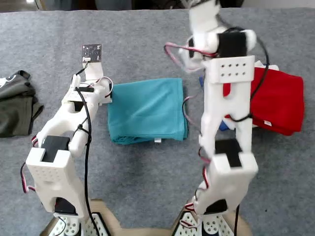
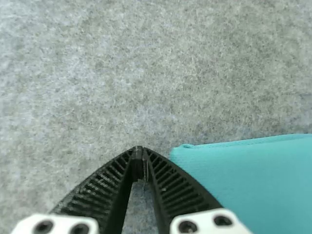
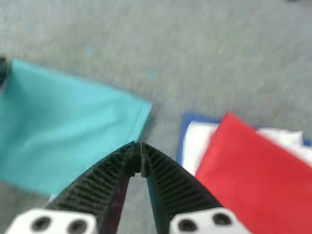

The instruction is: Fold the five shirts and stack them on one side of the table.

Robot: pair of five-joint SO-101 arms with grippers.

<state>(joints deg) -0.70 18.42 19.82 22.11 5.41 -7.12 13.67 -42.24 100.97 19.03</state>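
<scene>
From the high view I see the folded teal cotton shirt [image 1: 146, 110] lying flat in the middle of the grey felt table [image 1: 147, 187], between the two arms. The left end effector [image 2: 139, 165] has its black ribbed jaws pressed together at the tips with nothing between them. It points down at bare felt, and a corner of the teal shirt [image 2: 253, 180] sits just beside it, apart from the jaws (whether the tips touch the felt I cannot tell). The right end effector [image 3: 140, 163] is likewise closed and empty. It hangs over the strip of table between the teal shirt [image 3: 63, 141] and the stack on the right side. That stack has a folded red shirt [image 3: 258, 170] on top, a white shirt [image 3: 200, 141] under it and a blue shirt's edge [image 3: 187, 119] at the bottom. A crumpled dark olive shirt [image 1: 17, 103] lies at the far left edge, well apart from both arms.
</scene>
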